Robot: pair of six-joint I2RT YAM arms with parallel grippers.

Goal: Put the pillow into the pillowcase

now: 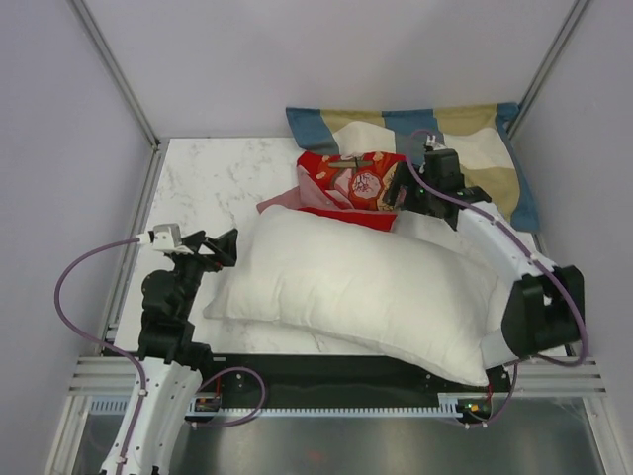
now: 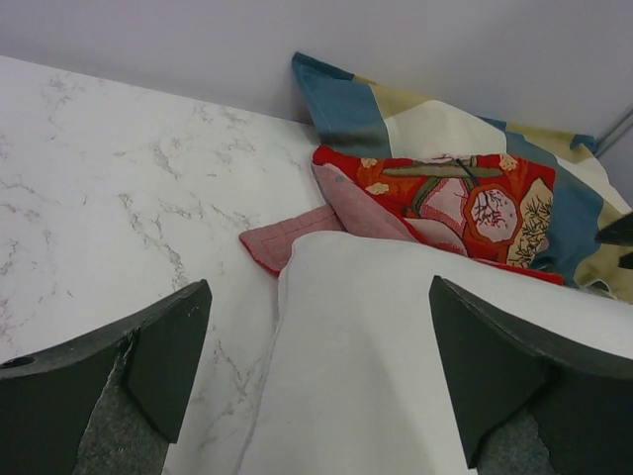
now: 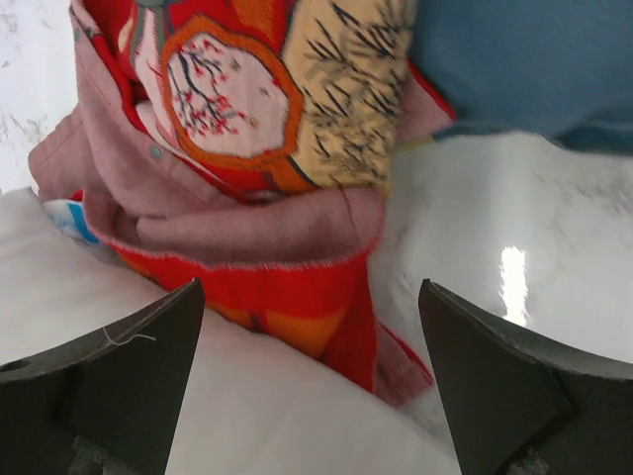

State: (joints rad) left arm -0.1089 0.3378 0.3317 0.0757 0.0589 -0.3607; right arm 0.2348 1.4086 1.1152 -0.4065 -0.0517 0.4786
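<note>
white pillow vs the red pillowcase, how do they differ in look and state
The pillow is plain white; the pillowcase is printed red with a pink inside. The pillow is plump and spread out; the pillowcase is limp and bunched. The pillow lies nearer the arms, the pillowcase behind it. Both are soft fabric on the marble table, touching.

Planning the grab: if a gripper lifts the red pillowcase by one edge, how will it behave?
Probably floppy: the pillowcase lies crumpled, its pink lining folded out. Likely light: thin cloth. It may snag, since the pillow overlaps its near edge.
</note>
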